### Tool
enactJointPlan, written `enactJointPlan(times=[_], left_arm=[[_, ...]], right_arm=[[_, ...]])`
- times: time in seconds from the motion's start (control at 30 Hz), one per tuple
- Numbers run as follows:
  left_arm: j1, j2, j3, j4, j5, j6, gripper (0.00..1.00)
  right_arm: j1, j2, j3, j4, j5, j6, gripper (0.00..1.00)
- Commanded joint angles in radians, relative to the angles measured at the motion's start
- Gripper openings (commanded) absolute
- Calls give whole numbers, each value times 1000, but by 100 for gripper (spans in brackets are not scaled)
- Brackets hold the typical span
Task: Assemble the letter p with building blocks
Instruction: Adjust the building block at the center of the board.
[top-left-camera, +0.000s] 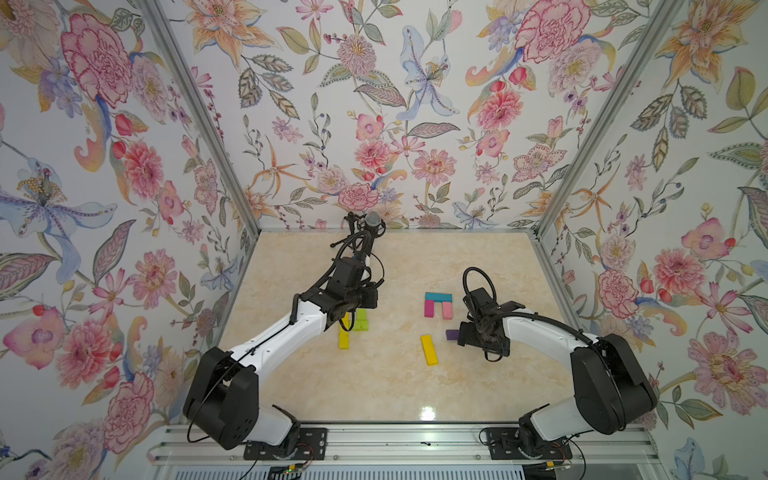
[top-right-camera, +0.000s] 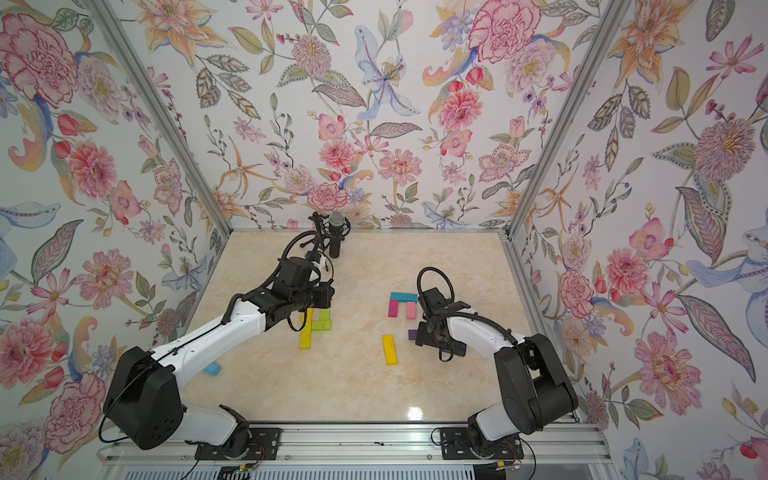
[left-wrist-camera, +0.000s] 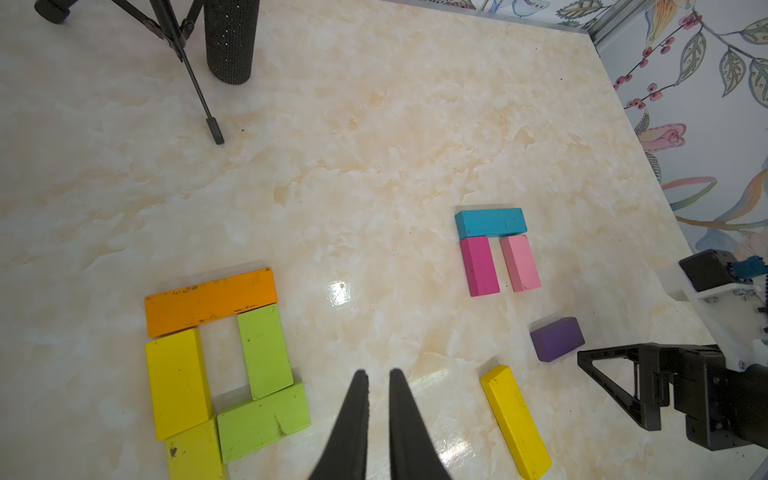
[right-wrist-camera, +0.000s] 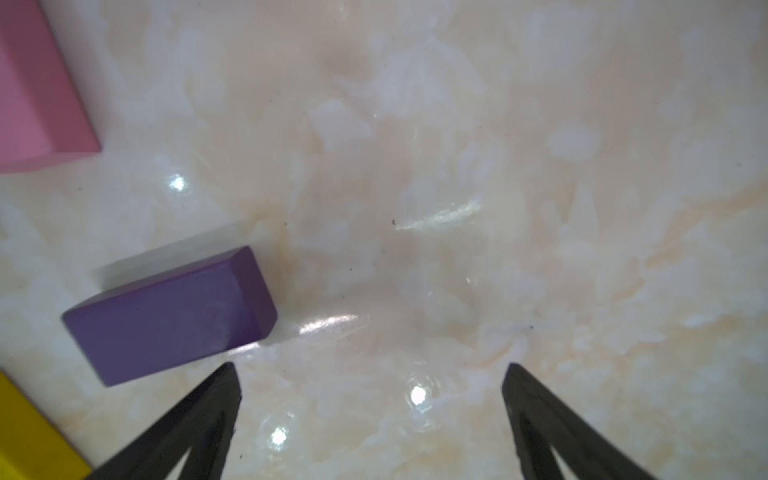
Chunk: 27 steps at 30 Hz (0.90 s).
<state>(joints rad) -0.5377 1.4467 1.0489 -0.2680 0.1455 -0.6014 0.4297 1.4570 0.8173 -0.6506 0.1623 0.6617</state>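
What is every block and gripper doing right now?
left gripper, shut, empty.
right gripper, open, empty.
purple block, lying flat, loose, beside the right gripper, not held.
long yellow block, lying flat, alone.
teal block, flat, touching the ends of magenta block and pink block.
orange block, flat, touching a short yellow block and a lime block.
microphone, upright on its tripod.

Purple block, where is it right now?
In both top views the purple block lies flat on the table on the robot's right side, just beside the open right gripper, with the pink block and the long yellow block close by.
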Motion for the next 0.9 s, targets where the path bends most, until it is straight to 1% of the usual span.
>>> enactJointPlan(times=[0.0,0.07,0.13,0.17,0.2,0.23,0.27,0.33,0.37,0.4,0.47,0.5,0.53,0.77,0.87], left_arm=[[-4,18,27,-8,-17,5,14],[-4,27,30,-7,-13,5,14],[-4,37,36,-6,-7,5,14],[-4,41,39,-4,-5,6,14],[-4,42,40,-1,-3,5,14],[-4,45,42,0,-1,6,14],[-4,46,43,1,0,5,14],[-5,47,41,3,0,5,13],[-4,48,40,2,0,5,13],[-4,46,39,1,-2,5,12],[-4,43,33,3,-4,4,12],[-4,43,31,1,-4,4,12],[-4,41,30,0,-6,3,12],[-8,33,30,2,11,-2,7],[-45,47,30,26,72,-16,4]], right_arm=[[-21,-83,-30,-27,-8,12,92],[-31,-121,-32,-16,-18,6,79],[-41,-158,-33,13,-58,-6,65],[-50,-170,-36,37,-89,-15,59],[-62,-174,-36,54,-119,-25,57],[-74,-170,-33,59,-136,-30,54],[-84,-161,-31,66,-146,-38,46],[-93,-129,-26,74,-159,-63,33],[-96,-106,-26,77,-166,-73,21],[-101,-81,-29,84,-172,-81,14],[-109,-39,-38,108,-191,-91,6],[-110,-22,-46,124,-201,-95,6],[-111,-5,-54,144,-213,-97,0],[-106,59,-98,247,-242,-87,0],[-107,73,-93,259,-235,-87,0]])
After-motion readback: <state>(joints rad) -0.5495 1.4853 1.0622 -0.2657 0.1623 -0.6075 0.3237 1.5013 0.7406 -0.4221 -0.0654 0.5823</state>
